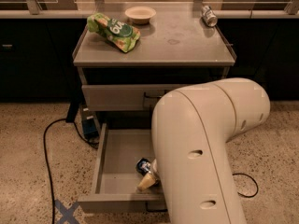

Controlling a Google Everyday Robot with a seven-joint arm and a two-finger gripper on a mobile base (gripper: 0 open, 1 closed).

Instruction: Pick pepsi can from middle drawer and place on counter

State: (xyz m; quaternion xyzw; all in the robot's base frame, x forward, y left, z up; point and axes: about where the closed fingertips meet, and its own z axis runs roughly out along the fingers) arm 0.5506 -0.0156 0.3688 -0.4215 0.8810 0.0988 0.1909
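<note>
While the hand hangs inside, the middle drawer holds the pepsi can.

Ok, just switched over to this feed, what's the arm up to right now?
The robot's cream-coloured arm reaches down into the pulled-out grey metal drawer, with its gripper right beside the small dark blue pepsi can near the drawer's front. Whether it has a hold can't be made out. The flat grey counter above carries a green snack bag, a pale bowl and a silver can.
</note>
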